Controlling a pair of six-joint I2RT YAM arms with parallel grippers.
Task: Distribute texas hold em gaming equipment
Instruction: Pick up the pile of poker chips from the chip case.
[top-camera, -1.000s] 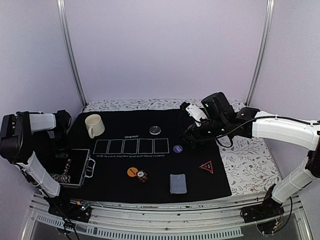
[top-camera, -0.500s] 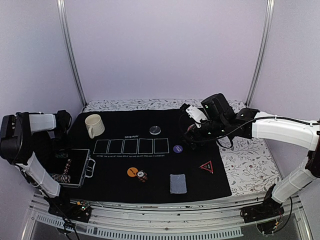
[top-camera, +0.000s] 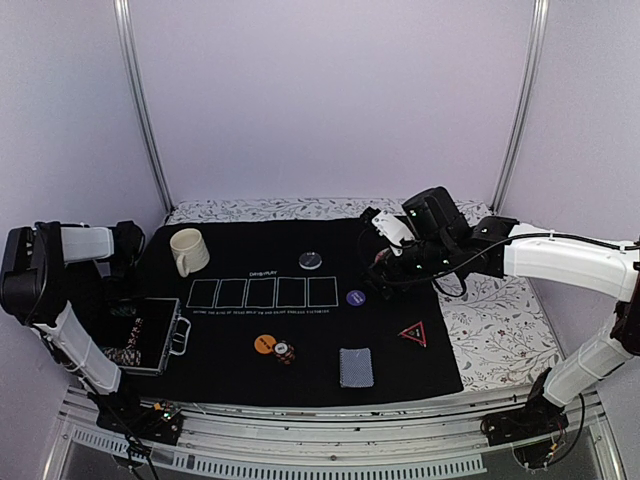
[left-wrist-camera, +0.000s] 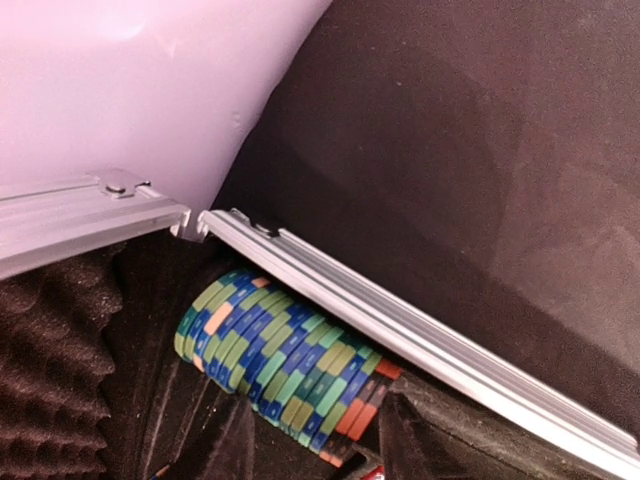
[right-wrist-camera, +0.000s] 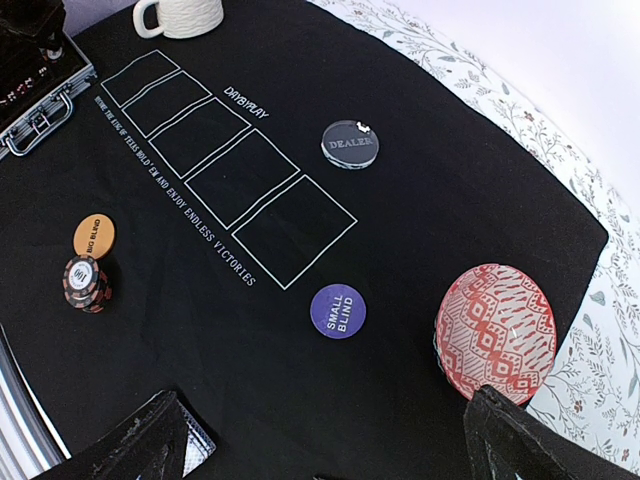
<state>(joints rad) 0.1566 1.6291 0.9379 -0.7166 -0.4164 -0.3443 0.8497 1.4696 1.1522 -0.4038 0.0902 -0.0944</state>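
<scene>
On the black mat lie a black dealer disc, a purple disc, an orange disc next to a small chip stack, a card deck and a red-edged triangle marker. My right gripper hovers open and empty above the purple disc; its fingers stand wide apart. My left gripper is over the open case. Its dark fingers stand apart beside the near end of a row of striped chips.
A cream mug stands at the mat's back left. A red patterned bowl sits on the mat under my right arm. The aluminium case rim runs beside the chip row. Floral cloth borders the mat on the right.
My right wrist has dipped slightly toward the mat. The left arm and all the things on the mat have stayed where they were.
</scene>
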